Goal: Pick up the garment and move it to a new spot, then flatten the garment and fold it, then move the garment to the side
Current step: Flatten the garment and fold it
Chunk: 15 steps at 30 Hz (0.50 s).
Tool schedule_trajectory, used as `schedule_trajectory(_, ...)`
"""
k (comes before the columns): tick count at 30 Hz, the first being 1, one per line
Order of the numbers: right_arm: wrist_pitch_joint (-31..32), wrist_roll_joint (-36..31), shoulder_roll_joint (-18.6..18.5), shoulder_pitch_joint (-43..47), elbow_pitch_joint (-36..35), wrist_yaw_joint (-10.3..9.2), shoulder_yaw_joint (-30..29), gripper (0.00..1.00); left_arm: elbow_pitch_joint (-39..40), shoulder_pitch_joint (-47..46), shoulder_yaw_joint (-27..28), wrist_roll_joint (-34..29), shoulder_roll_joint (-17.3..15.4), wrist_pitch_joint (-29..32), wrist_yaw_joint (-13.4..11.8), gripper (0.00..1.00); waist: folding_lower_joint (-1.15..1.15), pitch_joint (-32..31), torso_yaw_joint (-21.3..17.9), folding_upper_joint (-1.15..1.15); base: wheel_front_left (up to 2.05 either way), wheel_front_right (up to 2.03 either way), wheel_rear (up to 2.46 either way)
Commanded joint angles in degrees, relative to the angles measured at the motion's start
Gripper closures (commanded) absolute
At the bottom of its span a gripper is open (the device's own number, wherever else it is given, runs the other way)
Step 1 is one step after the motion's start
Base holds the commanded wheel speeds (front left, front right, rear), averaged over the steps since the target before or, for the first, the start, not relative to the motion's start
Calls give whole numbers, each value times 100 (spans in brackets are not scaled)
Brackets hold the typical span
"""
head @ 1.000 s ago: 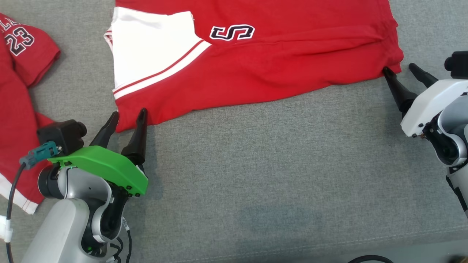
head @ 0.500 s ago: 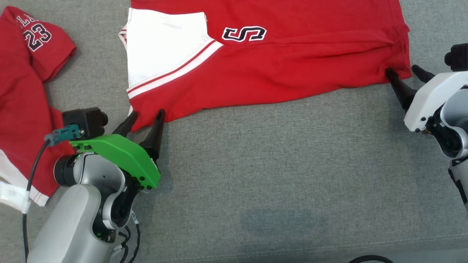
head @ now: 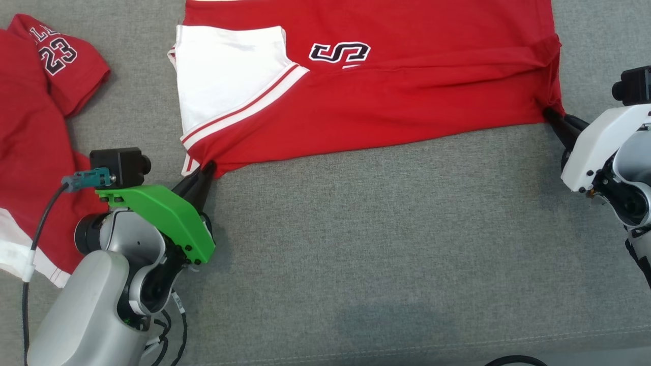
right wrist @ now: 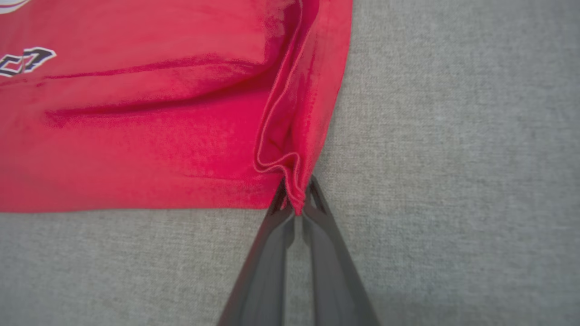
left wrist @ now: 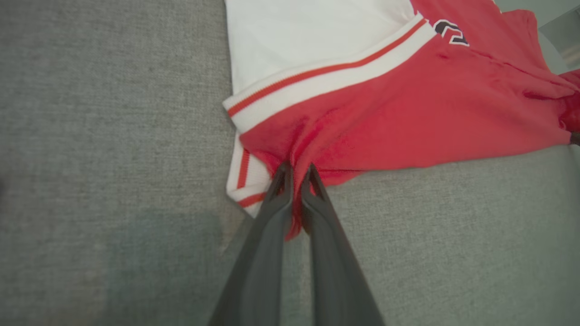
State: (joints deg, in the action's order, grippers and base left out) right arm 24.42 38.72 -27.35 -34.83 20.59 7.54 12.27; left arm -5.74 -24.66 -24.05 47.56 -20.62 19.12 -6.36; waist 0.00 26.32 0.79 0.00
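Observation:
The garment (head: 386, 96) is a red shirt with a white sleeve panel and a black-and-white emblem, spread across the grey surface at the top of the head view. My left gripper (head: 207, 169) is shut on its near left corner; in the left wrist view red cloth (left wrist: 362, 122) is pinched between the two dark fingers (left wrist: 297, 174). My right gripper (head: 554, 116) is shut on the near right corner, where the hem (right wrist: 290, 149) bunches into a fold between the fingers (right wrist: 297, 199). The front edge runs taut between both grips.
A second red shirt (head: 35, 137) with the number 23 lies at the far left, partly behind my left arm. The grey fabric surface (head: 386, 239) stretches in front of the garment, with a seam near the bottom edge.
Both grippers went from open to shut on the garment's near corners. The front edge has been pulled straighter. The grey fabric shifted slightly.

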Motion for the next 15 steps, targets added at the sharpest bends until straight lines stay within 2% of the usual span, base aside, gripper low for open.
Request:
schedule_trajectory(1,52,112,-44,129,-16,-10,-28,100,38,82,46,93,-82,42,29,100,0,-30,-20,0,0,0,0)
schedule_trajectory(7,341,658,-330,382,-318,-10,-167,100,774,476,141,320,-430,335,74,100,0,-143,-112,0,0,0,0)
schedule_trajectory(12,763,1189,-672,782,-767,-10,-111,100,1803,1164,174,286,-837,505,-104,100,0,-218,-214,0,0,0,0)
schedule_trajectory(15,956,1433,-893,1078,-913,-10,-166,100,2444,1699,57,213,-960,562,-271,100,0,-229,-261,0,0,0,0)
